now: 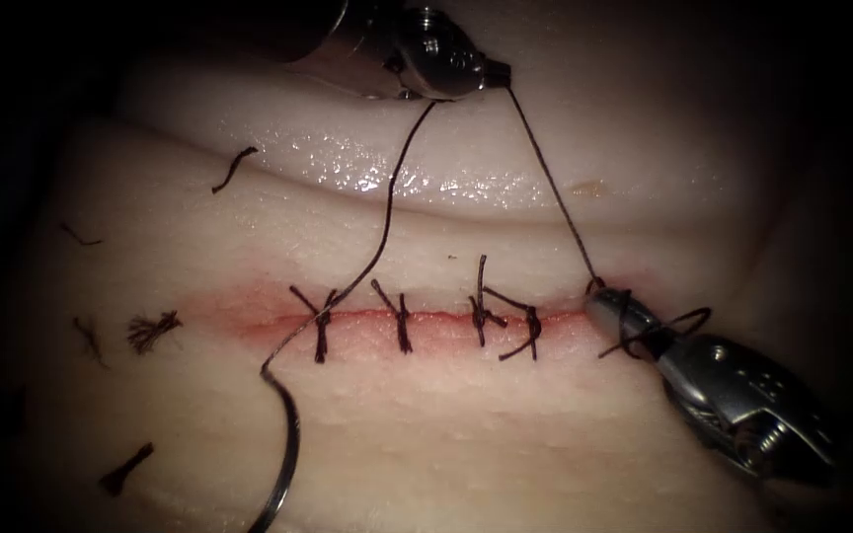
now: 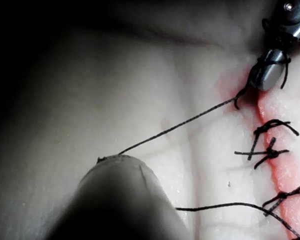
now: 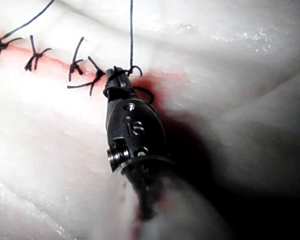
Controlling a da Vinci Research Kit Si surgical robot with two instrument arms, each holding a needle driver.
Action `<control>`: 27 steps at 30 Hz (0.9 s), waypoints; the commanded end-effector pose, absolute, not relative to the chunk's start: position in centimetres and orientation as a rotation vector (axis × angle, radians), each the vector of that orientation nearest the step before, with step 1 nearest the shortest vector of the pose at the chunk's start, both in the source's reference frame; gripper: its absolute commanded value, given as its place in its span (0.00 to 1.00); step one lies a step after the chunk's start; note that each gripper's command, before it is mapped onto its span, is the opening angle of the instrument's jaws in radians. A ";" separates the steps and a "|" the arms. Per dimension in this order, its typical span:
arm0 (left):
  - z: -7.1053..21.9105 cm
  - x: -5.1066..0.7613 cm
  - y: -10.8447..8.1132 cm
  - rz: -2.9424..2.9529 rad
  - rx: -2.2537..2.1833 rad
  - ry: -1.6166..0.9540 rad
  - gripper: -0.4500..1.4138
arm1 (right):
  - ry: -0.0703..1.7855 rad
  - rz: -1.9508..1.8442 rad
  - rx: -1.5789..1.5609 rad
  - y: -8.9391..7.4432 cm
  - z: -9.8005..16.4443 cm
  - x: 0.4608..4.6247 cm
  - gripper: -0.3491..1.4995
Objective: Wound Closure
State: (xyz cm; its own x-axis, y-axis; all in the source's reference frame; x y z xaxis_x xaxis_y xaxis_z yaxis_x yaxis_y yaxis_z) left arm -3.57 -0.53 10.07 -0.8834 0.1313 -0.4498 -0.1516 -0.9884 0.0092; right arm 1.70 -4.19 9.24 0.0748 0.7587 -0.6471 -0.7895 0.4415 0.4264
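Below cut needle [image 1: 286, 464] lies free — both pincers clamp thread [image 1: 545, 168]: left pincer [image 1: 498, 71], right pincer [image 1: 604, 301]

Tissue [image 1: 505, 424] was pale, moist and glossy, both grippers, left gripper [image 1: 499, 71] and right gripper [image 1: 606, 308], were polished metal, thread [image 1: 545, 168] was dark, matt, fibrous, needle [image 1: 291, 454] was smooth shiny steel

needle [image 1: 286, 464] free on tissue [image 1: 466, 434] | thread [image 1: 545, 168] taut | cut [image 1: 426, 318] stitched
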 end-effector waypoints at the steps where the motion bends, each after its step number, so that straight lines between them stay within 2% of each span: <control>1: 10.2 -3.65 -0.5 2.908 -0.683 0.071 0.00 | 0.943 1.156 -0.037 -4.3 9.2 1.77 0.00; 27: 10.3 -3.37 0.8 2.540 -0.545 0.312 0.00 | 0.952 1.130 -0.029 -4.5 9.0 1.75 0.00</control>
